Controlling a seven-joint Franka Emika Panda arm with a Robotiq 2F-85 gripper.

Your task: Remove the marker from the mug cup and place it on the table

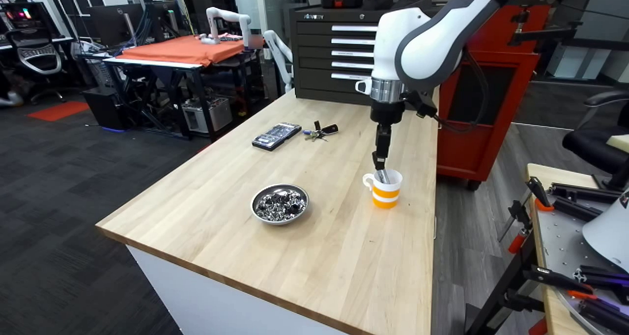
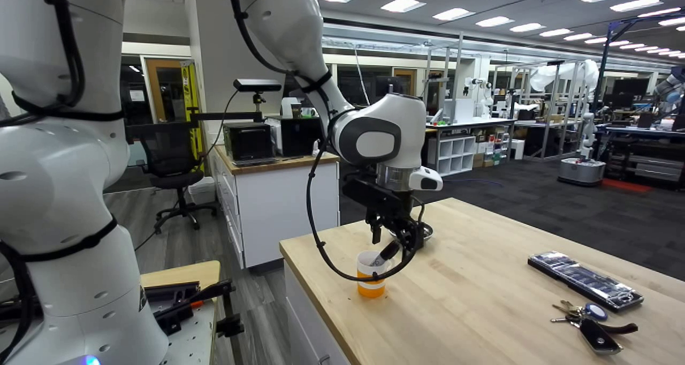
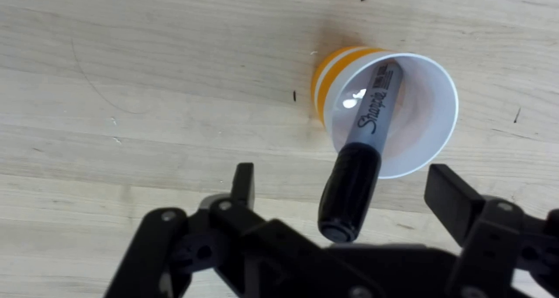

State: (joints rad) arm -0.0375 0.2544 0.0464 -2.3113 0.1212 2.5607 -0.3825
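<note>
The mug cup (image 1: pixel 385 200) stands upright on the light wood table (image 1: pixel 221 192), white at the rim with orange bands; it also shows in the other views (image 2: pixel 371 288) (image 3: pixel 430 114). The marker (image 3: pixel 356 167) has a grey barrel and black cap. It leans inside the cup with its cap sticking out over the rim; it also shows in both exterior views (image 1: pixel 383 177) (image 2: pixel 386 253). My gripper (image 3: pixel 343 180) is open just above the cup, pointing down. In the wrist view the cap lies between the two fingers, with a gap on each side.
A metal bowl (image 1: pixel 280 222) of shiny scraps stands beside the cup. A flat dark case (image 1: pixel 276 136) and keys (image 1: pixel 319 132) lie farther along the table. A dark drawer chest (image 1: pixel 314 84) stands at its end. An arm cable (image 2: pixel 316 215) hangs near the cup.
</note>
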